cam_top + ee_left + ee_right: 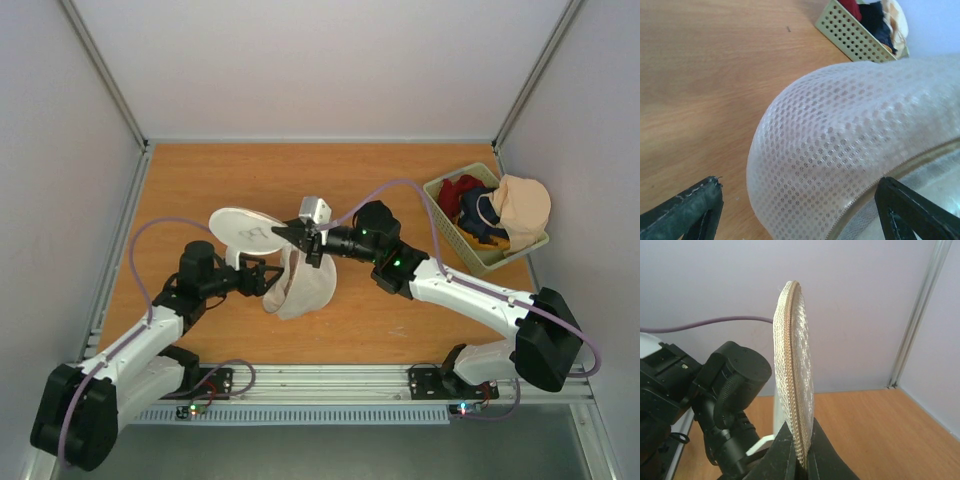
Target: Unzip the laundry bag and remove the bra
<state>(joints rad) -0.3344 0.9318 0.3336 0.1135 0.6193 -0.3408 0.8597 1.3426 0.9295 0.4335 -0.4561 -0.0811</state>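
Note:
The off-white mesh laundry bag is held up off the table near the middle. One round face with the black mark spreads to the left. My right gripper is shut on the bag's zipper rim; in the right wrist view the bag stands edge-on in the gripper. My left gripper is open at the bag's left side. In the left wrist view the gripper straddles the bulging mesh with its zipper teeth showing. No bra shows.
A green plastic basket stands at the far right, holding red and navy cloths and a pale peach rounded garment. It also shows in the left wrist view. Walls enclose the wooden table.

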